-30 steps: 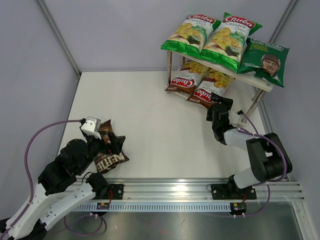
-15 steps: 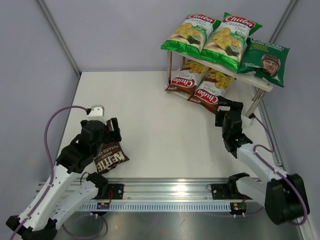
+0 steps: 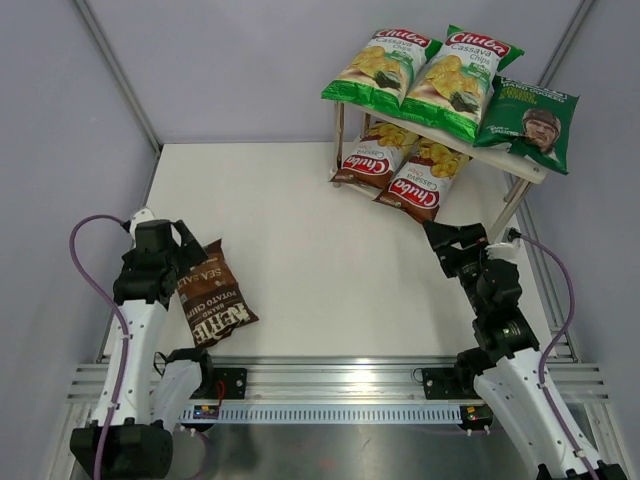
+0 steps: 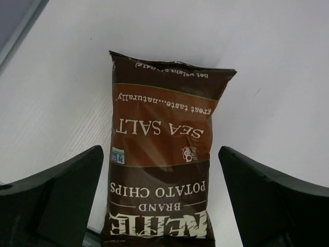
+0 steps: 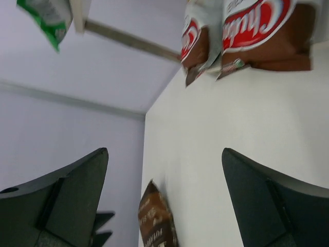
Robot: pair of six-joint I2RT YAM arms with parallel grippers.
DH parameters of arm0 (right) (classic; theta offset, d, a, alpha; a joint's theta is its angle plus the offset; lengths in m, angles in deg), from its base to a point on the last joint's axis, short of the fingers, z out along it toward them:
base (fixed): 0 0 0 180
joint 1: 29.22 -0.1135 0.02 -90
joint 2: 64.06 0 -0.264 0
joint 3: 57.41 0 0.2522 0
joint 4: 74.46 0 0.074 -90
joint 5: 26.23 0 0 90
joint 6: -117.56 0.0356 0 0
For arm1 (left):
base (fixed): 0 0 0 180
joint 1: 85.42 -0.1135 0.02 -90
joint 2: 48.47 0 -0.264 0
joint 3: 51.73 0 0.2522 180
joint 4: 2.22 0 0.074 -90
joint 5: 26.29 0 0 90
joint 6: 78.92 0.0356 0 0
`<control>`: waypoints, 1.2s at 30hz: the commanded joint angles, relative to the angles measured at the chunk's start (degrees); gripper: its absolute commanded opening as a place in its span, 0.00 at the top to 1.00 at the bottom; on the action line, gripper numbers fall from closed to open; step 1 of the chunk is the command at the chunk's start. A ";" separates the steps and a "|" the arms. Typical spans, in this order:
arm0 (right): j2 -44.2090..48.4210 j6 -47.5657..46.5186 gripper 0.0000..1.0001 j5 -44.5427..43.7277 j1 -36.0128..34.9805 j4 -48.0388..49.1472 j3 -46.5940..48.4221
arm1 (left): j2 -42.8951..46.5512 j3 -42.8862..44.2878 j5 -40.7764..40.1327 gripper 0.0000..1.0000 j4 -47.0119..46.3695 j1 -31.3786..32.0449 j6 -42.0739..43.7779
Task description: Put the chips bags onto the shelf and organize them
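Observation:
The dark brown Kettle bag lies flat on the table at the near left. My left gripper hovers open over its far end, and the bag shows between the wide-apart fingers, untouched. The shelf stands at the far right. Its top board carries two green Chuba bags and the dark green portrait bag. Two brown-red Chuba bags lean out of the lower tier. My right gripper is open and empty, just in front of the shelf.
Grey walls close in the table on the left, back and right. A metal rail with both arm bases runs along the near edge. The right wrist view looks across the table to the Kettle bag and the brown-red bags.
My left gripper has backed off to the left, but still hovers over the far end of the Kettle bag. My right gripper has drawn back from the lower shelf tier toward the near right.

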 commanded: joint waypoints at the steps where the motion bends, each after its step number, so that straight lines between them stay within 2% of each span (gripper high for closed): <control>1: 0.57 -3.84 0.00 19.08 0.20 6.13 -2.55 | 0.92 -2.19 6.00 0.01 -3.99 -5.30 -7.83; 6: -2.15 -3.04 0.01 33.50 0.20 12.12 -2.65 | 0.67 -9.65 0.90 0.01 -5.65 -11.90 -15.66; 11: -2.33 -7.16 0.01 37.39 0.20 9.06 0.25 | -2.23 -15.37 2.03 0.01 -9.78 -13.67 -17.00; 14: -1.81 -9.28 0.00 38.53 0.20 8.09 1.65 | -4.08 -22.83 6.23 0.01 -19.41 -13.75 -17.35; 17: -1.19 -10.33 0.00 39.06 0.20 7.21 2.36 | -5.57 -29.85 15.02 0.01 -27.77 -13.67 -19.46; 18: -1.10 -10.68 0.01 39.33 0.20 7.12 2.45 | -5.58 -31.28 18.96 0.02 -29.81 -13.58 -20.94; 21: -0.40 -10.95 0.01 39.50 0.20 6.50 1.92 | -4.09 -34.18 22.67 0.07 -33.59 -13.32 -23.41; 24: -0.40 -10.60 0.01 39.42 0.20 6.68 0.87 | -1.20 -35.76 24.09 0.21 -35.89 -12.26 -25.86; 25: -0.48 -10.51 0.01 39.42 0.20 6.76 0.52 | -0.40 -36.12 24.27 0.29 -36.59 -11.30 -26.66; 26: -0.75 -9.82 0.01 39.59 0.20 7.55 0.17 | 0.48 -36.56 24.27 0.43 -37.47 -10.60 -27.54; 28: -1.36 -9.02 0.01 39.94 0.20 8.61 -1.06 | 2.07 -37.44 24.80 0.54 -39.14 -9.19 -29.56; 29: -1.80 -8.41 0.01 40.12 0.20 9.31 -1.42 | 2.33 -37.44 24.97 0.65 -40.28 -8.92 -30.09; 33: -3.47 -7.79 0.01 41.00 0.20 11.51 -3.08 | 2.42 -38.23 29.09 0.80 -44.85 -7.60 -32.99; 36: -7.07 -6.30 0.01 42.93 0.20 16.33 -5.36 | 1.98 -38.58 31.56 0.86 -50.12 -5.85 -35.88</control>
